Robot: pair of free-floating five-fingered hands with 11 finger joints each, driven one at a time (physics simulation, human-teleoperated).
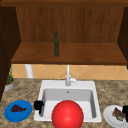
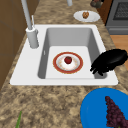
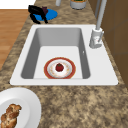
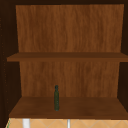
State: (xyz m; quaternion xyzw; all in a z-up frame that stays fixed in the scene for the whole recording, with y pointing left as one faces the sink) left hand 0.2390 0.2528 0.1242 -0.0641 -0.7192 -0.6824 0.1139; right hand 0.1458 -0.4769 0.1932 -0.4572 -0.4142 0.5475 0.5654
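Nearest of all, a big red ball [image 1: 67, 114] sits at the near edge of the front view, covering the near part of the sink [image 1: 46, 86]; to its left the left hand [image 1: 38, 105] hovers over the sink's left rim, near the front corner; from the left side that hand [image 2: 111, 60] reads as a flat dark shape with relaxed fingers [image 2: 97, 69] pointing down toward the rim, curled round nothing; just left of it lies the blue plate [image 1: 18, 110] with a bunch of dark grapes [image 1: 17, 108] on it, the nearest thing to that hand, close but apart from it; over at the right edge the right hand [image 1: 125, 110] peeks in beside the white plate [image 1: 110, 117], which carries a piece of brown braided pastry [image 1: 119, 113]; whether its fingers are open or closed I cannot tell; down in the basin, a red-rimmed plate [image 2: 67, 62] rests on the sink floor with a small red fruit [image 2: 68, 60] at its centre; further back the faucet [image 1: 68, 77] stands upright at the sink's far rim; far left on the counter, a potted plant [image 1: 9, 79]; beyond and above, a dark green bottle [image 4: 56, 97] stands upright on the lower wooden shelf [image 4: 67, 107] of the cabinet.
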